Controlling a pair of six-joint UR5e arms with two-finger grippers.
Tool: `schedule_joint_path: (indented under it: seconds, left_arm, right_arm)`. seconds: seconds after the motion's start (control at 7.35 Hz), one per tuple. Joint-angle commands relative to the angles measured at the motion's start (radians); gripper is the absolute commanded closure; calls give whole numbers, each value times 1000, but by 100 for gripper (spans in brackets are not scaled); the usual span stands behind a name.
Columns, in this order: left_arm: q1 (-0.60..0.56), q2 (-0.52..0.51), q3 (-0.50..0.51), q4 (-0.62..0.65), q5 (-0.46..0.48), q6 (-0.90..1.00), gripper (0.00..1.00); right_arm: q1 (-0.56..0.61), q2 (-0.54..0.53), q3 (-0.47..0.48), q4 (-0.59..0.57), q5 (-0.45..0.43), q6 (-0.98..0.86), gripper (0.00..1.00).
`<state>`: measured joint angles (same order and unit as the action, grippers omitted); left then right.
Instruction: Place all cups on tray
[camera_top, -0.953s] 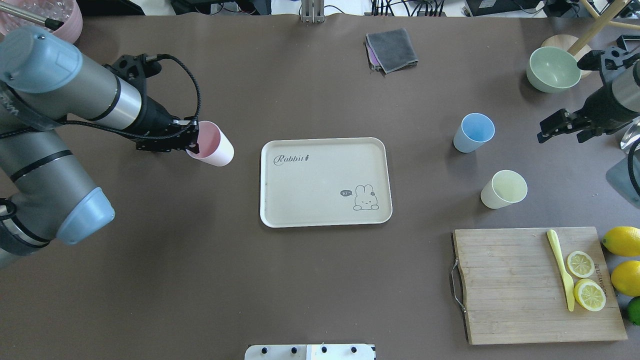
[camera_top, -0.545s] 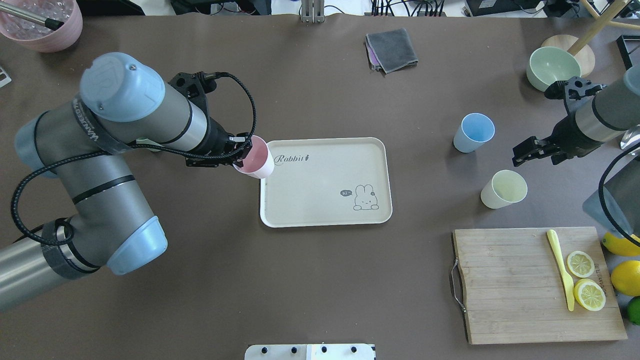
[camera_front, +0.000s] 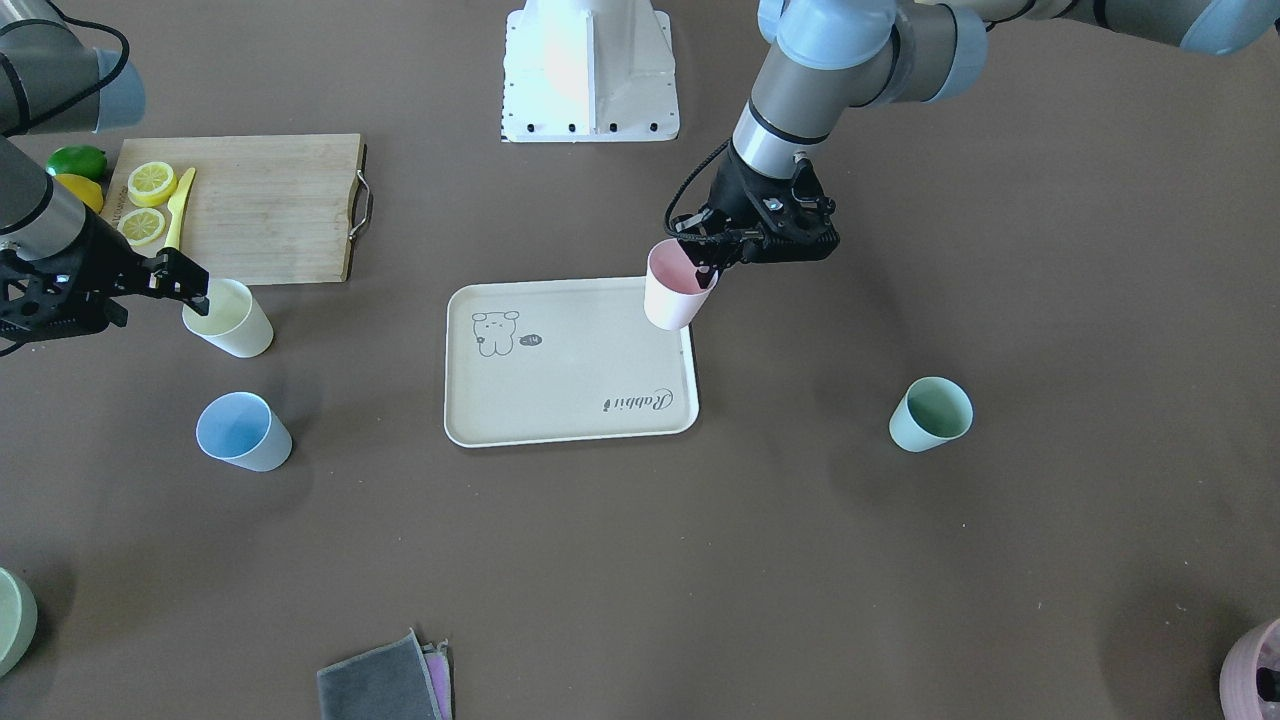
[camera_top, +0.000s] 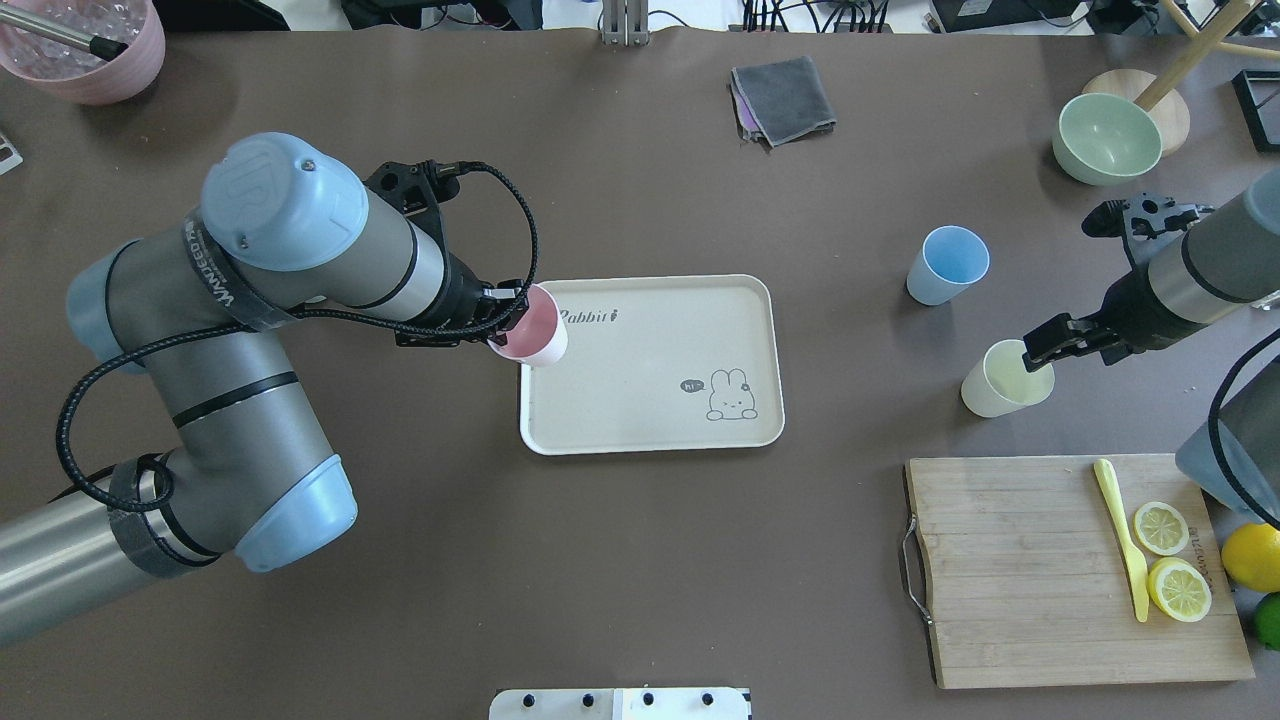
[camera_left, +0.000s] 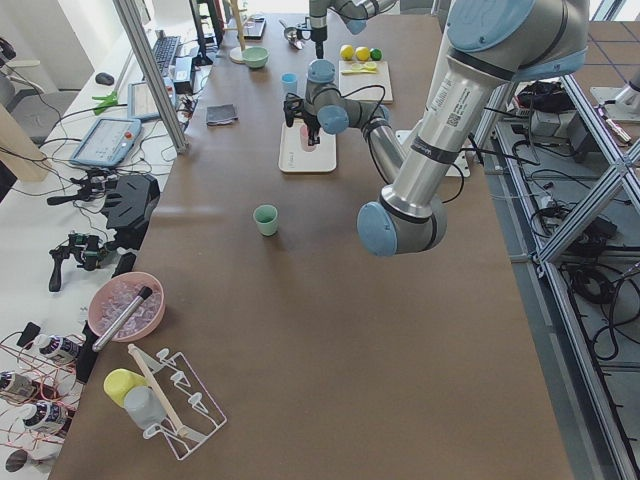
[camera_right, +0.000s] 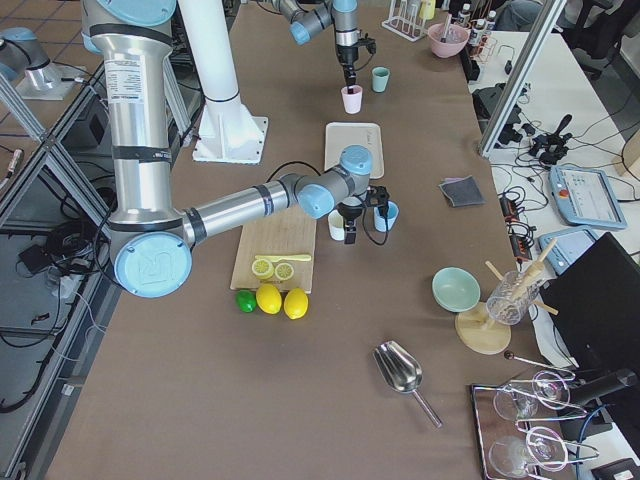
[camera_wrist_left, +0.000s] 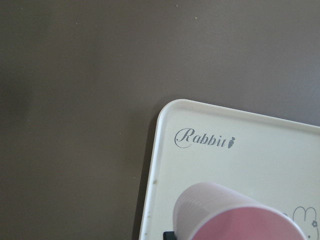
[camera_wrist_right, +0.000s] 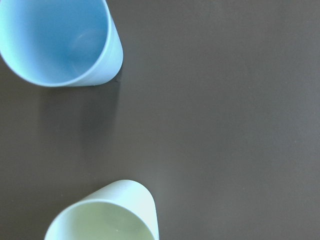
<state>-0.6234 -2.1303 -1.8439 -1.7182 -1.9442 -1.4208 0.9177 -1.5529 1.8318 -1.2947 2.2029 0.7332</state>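
Note:
My left gripper (camera_top: 508, 322) is shut on the rim of the pink cup (camera_top: 534, 335) and holds it over the near left corner of the cream tray (camera_top: 650, 400). In the left wrist view the pink cup (camera_wrist_left: 235, 215) hangs over the tray (camera_wrist_left: 260, 160) by its "Rabbit" script. My right gripper (camera_top: 1040, 348) is open at the rim of the pale yellow cup (camera_top: 1003, 382). The light blue cup (camera_top: 948, 264) stands just beyond it. The mint green cup (camera_front: 932, 414) stands alone on the table; my left arm hides it in the overhead view.
A wooden cutting board (camera_top: 1040, 580) with lemon slices and a yellow knife lies near the yellow cup. Whole lemons (camera_top: 1250, 555) sit at its right. A sage bowl (camera_top: 1105, 137), a grey cloth (camera_top: 783, 98) and a mauve pot (camera_top: 85, 50) line the far side.
My left arm carried the pink cup to the right, from over the table to over the tray's corner. My right gripper moved left and towards me, to the yellow cup's rim.

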Motion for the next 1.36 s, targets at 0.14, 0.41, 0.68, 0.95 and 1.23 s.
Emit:
schedule_joint_path:
  seconds: [0.14, 0.41, 0.68, 0.95, 1.23]
  left_arm:
    - [7, -2, -1, 0, 1, -1, 100]
    - [7, 1, -1, 0, 7, 0, 100]
    - [80, 0, 2, -1, 97, -1, 100]
    - [120, -19, 47, -3, 140, 0, 100]
    - [151, -28, 80, -11, 177, 0, 100]
  right_arm:
    - [-52, 8, -3, 0, -55, 56, 84]
    - [-83, 31, -5, -2, -81, 61, 100]
    - [-89, 45, 4, -2, -77, 103, 100]
    - [-85, 47, 20, -2, -69, 103, 100]
    - [-24, 47, 61, -15, 21, 104, 100]
